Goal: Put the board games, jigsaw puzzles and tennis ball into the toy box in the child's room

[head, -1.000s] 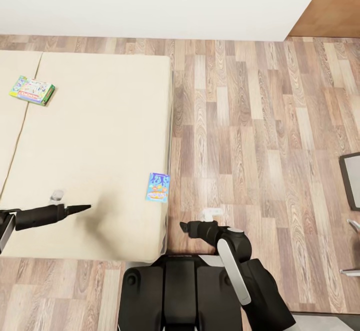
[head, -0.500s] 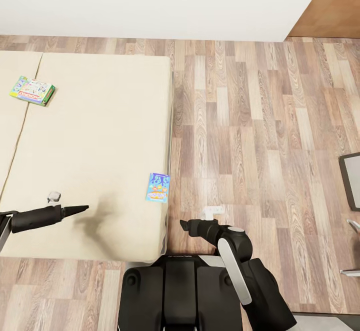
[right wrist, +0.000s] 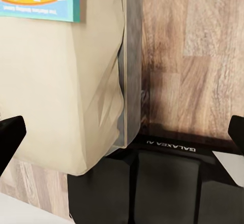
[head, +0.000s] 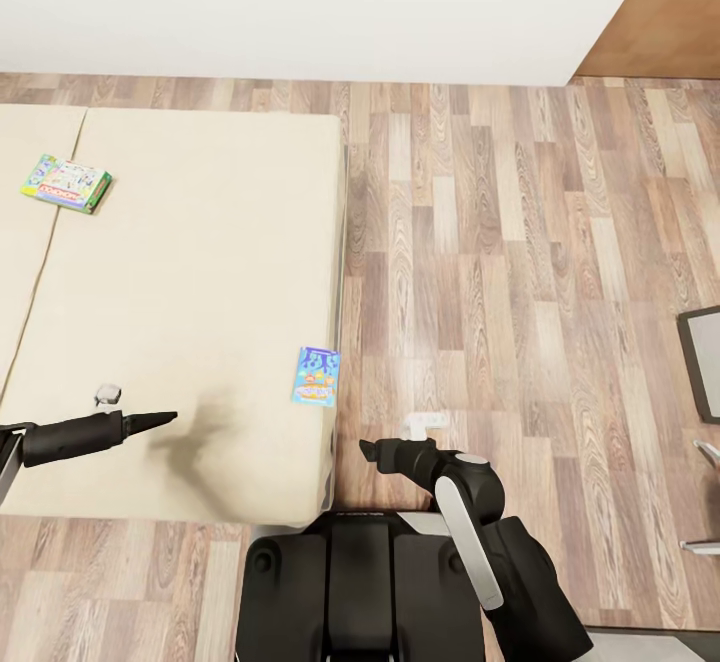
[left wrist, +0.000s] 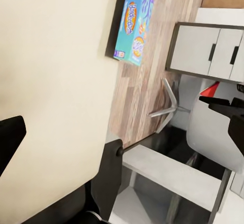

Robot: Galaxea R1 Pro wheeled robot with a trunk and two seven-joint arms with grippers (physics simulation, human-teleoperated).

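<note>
From the head view we look down on the low wide bed with its plain beige mattress (head: 200, 292), whose left part runs out of frame. On it, far left and well back, lies the green-edged multicolour board game box (head: 66, 183); its lettering is too small for us to read. Nearer us, our left gripper (head: 160, 416) hovers low over the mattress, casting a dark smudge of shadow beside it. In that view its fingers look like 1 thin dark point, while the left wrist view shows 2 dark fingertips wide apart, so we can tell that it is released. It holds nothing.

The small blue board game box (head: 316, 376) rests at the bed's right edge, slightly overhanging it, with bare mattress between it and the left gripper. Our right gripper (head: 368, 451) hangs over the wood-plank floor (head: 520, 272) just beside the bed's near corner, released, its 2 fingertips (right wrist: 10, 132) wide apart. The floor to the right lies open as far as a grey chair (head: 702, 362), cut off at the frame's edge.
</note>
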